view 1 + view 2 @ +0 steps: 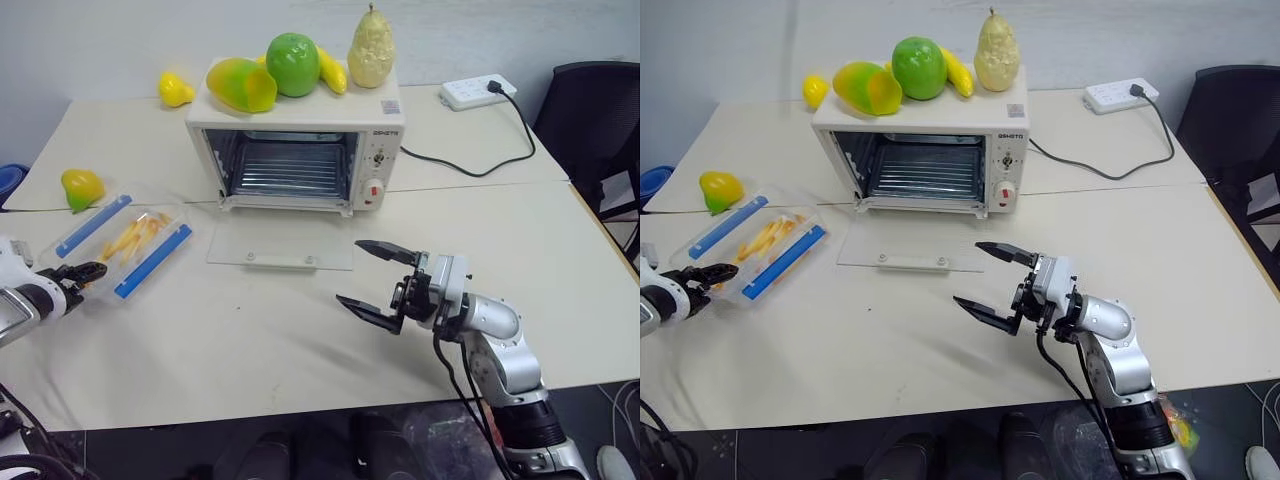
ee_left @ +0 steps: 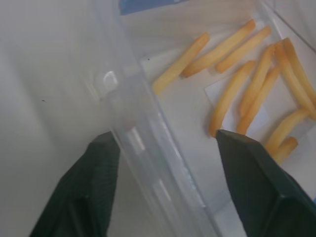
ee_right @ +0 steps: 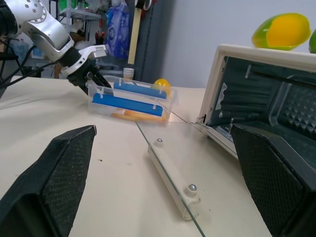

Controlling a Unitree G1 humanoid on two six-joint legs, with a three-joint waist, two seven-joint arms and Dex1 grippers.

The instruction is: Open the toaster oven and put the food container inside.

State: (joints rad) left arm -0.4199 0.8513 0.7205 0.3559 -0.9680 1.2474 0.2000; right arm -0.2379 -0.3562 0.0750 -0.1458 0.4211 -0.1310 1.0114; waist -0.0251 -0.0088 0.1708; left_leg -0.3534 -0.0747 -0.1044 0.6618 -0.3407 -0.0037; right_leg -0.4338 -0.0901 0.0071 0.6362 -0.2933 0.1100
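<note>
The left gripper has its jaws spread astride the near clear wall of the food container, one finger outside, one inside over the fries; whether they touch the wall cannot be told. The right wrist view shows that gripper at the container's end wall. The container lies near the surface's left edge. The right gripper hovers with jaws spread wide, empty, near the front edge, pointing left across the front of the toaster oven, whose glass door lies flat open.
</note>
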